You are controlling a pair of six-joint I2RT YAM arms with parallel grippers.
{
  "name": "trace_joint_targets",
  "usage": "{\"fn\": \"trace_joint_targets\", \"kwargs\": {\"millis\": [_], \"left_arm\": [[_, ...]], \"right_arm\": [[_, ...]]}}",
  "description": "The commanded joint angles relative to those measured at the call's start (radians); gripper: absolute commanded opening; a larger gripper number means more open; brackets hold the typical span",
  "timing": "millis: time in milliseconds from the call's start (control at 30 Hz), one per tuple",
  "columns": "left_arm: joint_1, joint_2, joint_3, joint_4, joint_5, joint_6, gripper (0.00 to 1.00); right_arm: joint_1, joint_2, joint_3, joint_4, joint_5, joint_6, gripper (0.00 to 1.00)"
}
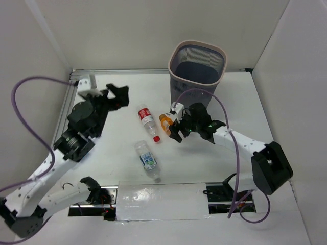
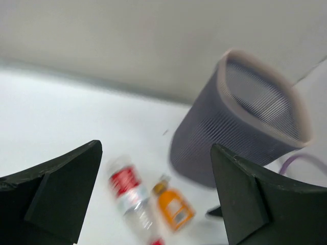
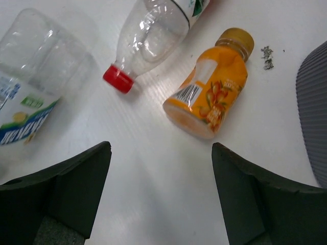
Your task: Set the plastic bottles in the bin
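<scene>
Three bottles lie on the white table. The red-label, red-cap bottle (image 1: 148, 121) lies next to the stubby orange bottle (image 1: 165, 122). The green-blue label bottle (image 1: 147, 160) lies nearer the arms. The grey-purple mesh bin (image 1: 196, 69) stands upright at the back. My right gripper (image 1: 176, 127) is open and empty, just near of the orange bottle (image 3: 212, 97), which lies a little beyond its fingertips. My left gripper (image 1: 118, 96) is open and empty, raised to the left of the red-label bottle (image 2: 127, 191). No unlabelled bottle shows.
White walls close the table on the left, back and right. The bin's wall (image 3: 314, 117) is close on the right of my right gripper (image 3: 161, 147). The purple cable (image 1: 225, 109) of the right arm loops in front of the bin.
</scene>
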Motion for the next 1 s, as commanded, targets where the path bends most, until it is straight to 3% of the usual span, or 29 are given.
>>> {"fn": "trace_joint_targets", "kwargs": {"millis": [0,167,267,533,567,600,700,733,867,967], "left_arm": [[0.014,-0.101,-0.188,-0.333,-0.091,-0.179,1.0],[-0.006,-0.332,-0.367,-0.55,-0.054,-0.431,1.0],[-0.027,-0.402,-0.429,-0.584,-0.024,-0.473,1.0],[-0.063,-0.402,-0.45,-0.722,0.054,-0.493,1.0],[-0.063,-0.414,-0.45,-0.722,0.068,-0.493,1.0],[-0.063,-0.424,-0.459,-0.722,0.093,-0.502,1.0],[-0.063,-0.456,-0.469,-0.722,0.125,-0.513,1.0],[-0.063,-0.456,-0.469,-0.713,0.125,-0.513,1.0],[-0.063,-0.419,-0.487,-0.669,0.177,-0.525,1.0],[-0.063,-0.355,-0.507,-0.622,0.213,-0.539,1.0]], "right_arm": [[0.072,0.061,0.049,0.196,0.191,0.101,0.86],[0.121,0.202,0.107,0.227,0.402,0.187,0.86],[0.13,0.264,0.16,0.213,0.481,0.227,0.87],[0.13,0.463,0.273,0.169,0.535,0.236,0.87],[0.13,0.475,0.285,0.157,0.535,0.236,0.84],[0.13,0.485,0.285,0.156,0.524,0.222,0.74],[0.13,0.485,0.285,0.134,0.463,0.195,0.56],[0.13,0.474,0.285,0.123,0.45,0.195,0.45],[0.162,0.391,0.266,0.072,0.417,0.132,0.24],[0.222,0.252,0.266,0.048,0.404,0.07,0.2]]}}
